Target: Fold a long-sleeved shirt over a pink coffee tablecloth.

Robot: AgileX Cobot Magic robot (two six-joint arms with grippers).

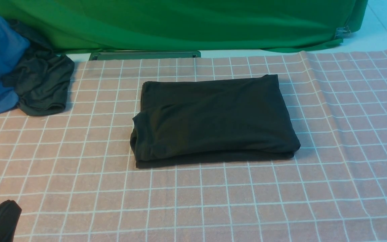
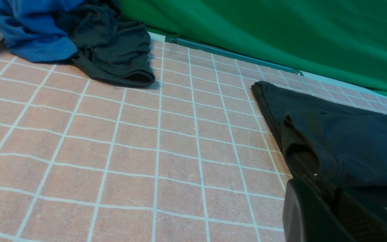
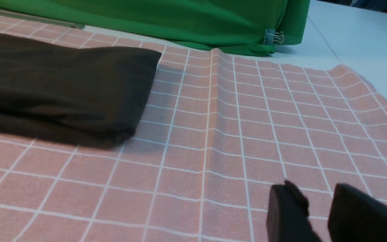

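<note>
**Folded shirt lies mid-cloth, both arms drawn back**

Front view: the long-sleeved shirt (image 1: 213, 119) lies folded into a rectangle on the pink coffee tablecloth (image 1: 331, 188); beyond it hangs a green cloth (image 1: 180, 23).

Left wrist view: the left end effector (image 2: 317, 215) is closed, empty, well away from the shirt.

Right wrist view: the right end effector (image 3: 317, 215) stands partly open, holding nothing, apart from the shirt.

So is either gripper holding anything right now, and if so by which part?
Nothing is held. The left gripper is shut and the right gripper slightly parted, both empty and clear of the folded long-sleeved shirt.
</note>
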